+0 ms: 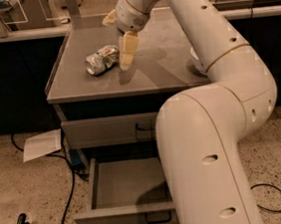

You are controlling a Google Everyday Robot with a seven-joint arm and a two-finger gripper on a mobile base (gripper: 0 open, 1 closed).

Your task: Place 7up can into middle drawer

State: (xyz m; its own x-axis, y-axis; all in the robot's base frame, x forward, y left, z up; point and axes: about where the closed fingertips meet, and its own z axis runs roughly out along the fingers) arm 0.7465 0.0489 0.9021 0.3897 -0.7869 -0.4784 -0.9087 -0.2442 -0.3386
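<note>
The 7up can, creased and silver-white with green print, lies on its side on the grey cabinet top. My gripper hangs over the top just right of the can, open. Its near yellowish finger points down right beside the can's right end, and the other finger sits farther back. Nothing is held. The middle drawer is pulled out below, its grey interior bare, partly hidden by my arm.
A closed upper drawer with a dark loop handle sits under the top. My large white arm covers the right side. Cables and a sheet of paper lie on the speckled floor at the left.
</note>
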